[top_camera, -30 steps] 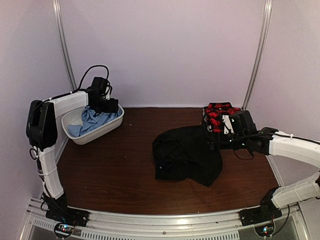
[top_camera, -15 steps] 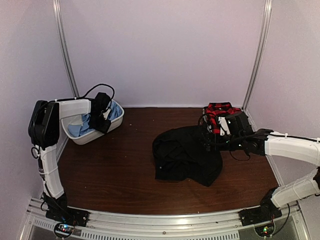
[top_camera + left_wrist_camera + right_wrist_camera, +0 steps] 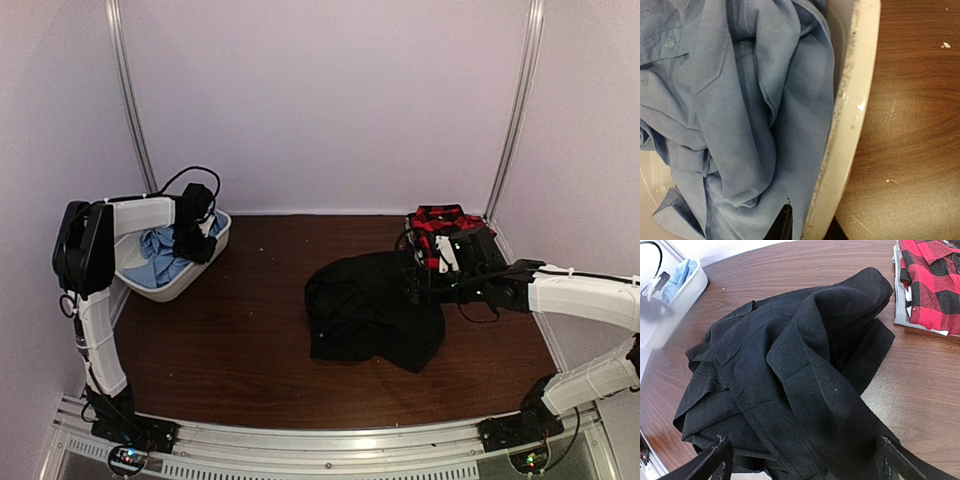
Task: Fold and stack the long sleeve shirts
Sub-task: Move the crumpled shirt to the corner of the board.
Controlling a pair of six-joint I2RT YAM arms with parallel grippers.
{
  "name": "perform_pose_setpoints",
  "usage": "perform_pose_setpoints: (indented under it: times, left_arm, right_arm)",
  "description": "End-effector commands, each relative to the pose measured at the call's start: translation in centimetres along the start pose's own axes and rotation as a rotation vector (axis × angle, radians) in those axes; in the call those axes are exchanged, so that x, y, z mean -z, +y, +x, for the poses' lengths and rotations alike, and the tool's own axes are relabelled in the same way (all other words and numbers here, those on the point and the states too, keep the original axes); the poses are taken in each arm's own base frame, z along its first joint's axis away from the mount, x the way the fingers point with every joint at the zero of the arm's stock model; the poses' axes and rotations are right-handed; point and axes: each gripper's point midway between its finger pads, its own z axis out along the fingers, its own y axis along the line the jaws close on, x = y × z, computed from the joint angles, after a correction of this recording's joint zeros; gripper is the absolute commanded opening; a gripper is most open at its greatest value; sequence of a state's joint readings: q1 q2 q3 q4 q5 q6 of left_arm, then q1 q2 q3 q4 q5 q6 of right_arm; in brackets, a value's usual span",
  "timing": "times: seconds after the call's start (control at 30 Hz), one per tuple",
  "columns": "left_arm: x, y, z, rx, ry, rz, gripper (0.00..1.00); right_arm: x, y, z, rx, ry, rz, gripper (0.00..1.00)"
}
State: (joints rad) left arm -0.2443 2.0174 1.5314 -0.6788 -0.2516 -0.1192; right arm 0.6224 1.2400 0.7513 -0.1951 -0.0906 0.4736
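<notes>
Three shirts are lying apart: one light blue shirt (image 3: 740, 125) in the white basin (image 3: 185, 287) far left, one black shirt (image 3: 370, 310) crumpled centrally, one plaid shirt (image 3: 437, 222) far right. The right gripper (image 3: 805, 460) is gaping released over the black one. The left gripper (image 3: 193, 245) is straddling the basin's rim, grip unclear.

A crumpled light blue cloth shirt (image 3: 740, 125) fills the white plastic tub (image 3: 850, 115), whose rim borders the brown wooden bench (image 3: 915, 125).
</notes>
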Motion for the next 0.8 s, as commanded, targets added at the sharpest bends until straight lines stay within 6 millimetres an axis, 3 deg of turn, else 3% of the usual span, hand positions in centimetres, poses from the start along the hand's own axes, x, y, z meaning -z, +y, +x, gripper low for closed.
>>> perform_pose_setpoints:
  times: [0.0,0.3,0.53,0.67,0.77]
  left_arm:
    - [0.1,1.9,-1.2,0.204,-0.045,0.083,0.19]
    - [-2.3,6.8,-5.4,0.387,-0.104,0.145,0.17]
    - [-3.8,8.2,-6.8,0.412,-0.124,0.141,0.37]
    - [-2.2,7.5,-8.6,0.396,-0.18,0.213,0.5]
    - [1.0,7.4,-10.2,0.4,-0.263,0.269,0.58]
  right_arm:
    - [0.0,0.4,0.1,0.004,-0.006,-0.011,1.0]
    - [0.2,0.5,0.2,0.004,0.001,-0.011,1.0]
    - [1.3,1.1,0.1,0.029,-0.009,-0.02,1.0]
    - [2.1,1.3,0.2,0.05,-0.011,-0.015,1.0]
    - [2.5,0.7,0.4,0.053,-0.014,0.029,1.0]
